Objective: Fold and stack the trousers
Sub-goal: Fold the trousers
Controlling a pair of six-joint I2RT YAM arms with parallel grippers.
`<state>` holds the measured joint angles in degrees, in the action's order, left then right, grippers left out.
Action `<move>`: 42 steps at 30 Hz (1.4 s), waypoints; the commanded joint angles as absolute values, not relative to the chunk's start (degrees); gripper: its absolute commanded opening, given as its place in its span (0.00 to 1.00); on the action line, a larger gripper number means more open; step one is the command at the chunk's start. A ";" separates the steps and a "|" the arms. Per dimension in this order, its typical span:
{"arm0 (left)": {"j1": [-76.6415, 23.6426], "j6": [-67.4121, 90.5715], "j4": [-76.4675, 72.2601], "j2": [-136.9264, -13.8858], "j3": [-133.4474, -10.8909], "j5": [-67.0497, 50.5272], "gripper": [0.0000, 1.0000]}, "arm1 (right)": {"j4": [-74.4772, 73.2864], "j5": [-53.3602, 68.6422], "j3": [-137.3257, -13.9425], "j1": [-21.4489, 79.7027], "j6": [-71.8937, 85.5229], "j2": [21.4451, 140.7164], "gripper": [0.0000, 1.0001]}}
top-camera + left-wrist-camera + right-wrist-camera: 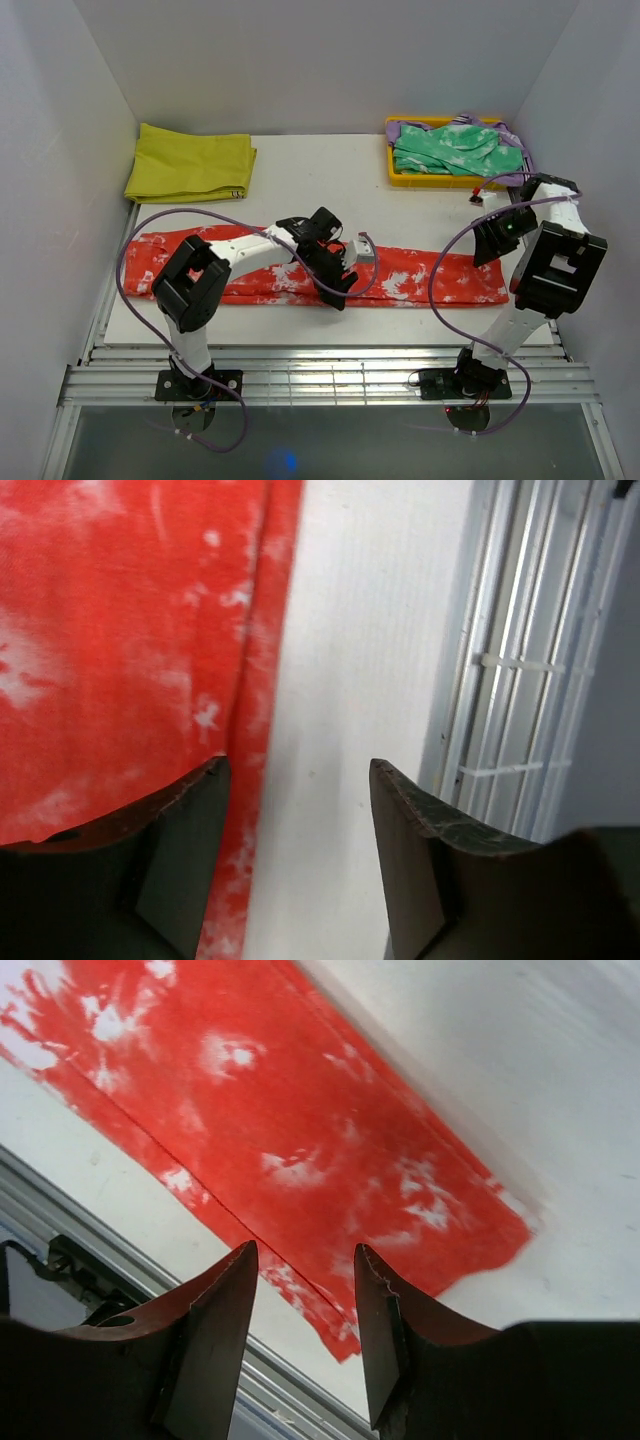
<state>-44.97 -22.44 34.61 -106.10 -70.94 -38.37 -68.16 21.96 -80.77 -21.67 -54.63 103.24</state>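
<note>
**Top view.** The trousers (420, 280) lie flat as one long strip across the near half of the table (310, 170). My left gripper (338, 288) is at the strip's near edge, about midway along it. In the left wrist view its fingers (190, 830) are spread with nothing between them, one over red cloth and the other over bare table. I cannot tell whether they touch the surface. My right gripper (492, 245) hangs above the strip's right end. Its jaws are likewise apart and empty, and the right wrist view shows the cloth's end corner beneath them. A folded yellow cloth (190, 163) lies at far left. A green garment (455, 150) fills a tray (440, 182) at far right.
</note>
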 commanded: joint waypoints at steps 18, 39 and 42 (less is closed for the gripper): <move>-21.82 -40.48 41.75 -78.93 -50.98 -24.52 0.54 | -51.44 36.04 -65.93 8.95 -56.52 85.26 0.39; -1.93 -47.57 38.85 -97.81 -56.68 -25.83 0.51 | -28.47 11.96 -49.13 13.73 -58.71 95.01 0.35; -3.60 -45.01 38.06 -101.51 -61.16 -28.03 0.50 | -30.49 11.51 -50.80 8.19 -61.95 96.50 0.34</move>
<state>-2.26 -47.40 42.35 -97.34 -58.52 -26.94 -31.07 23.99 -51.35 13.85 -56.90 92.53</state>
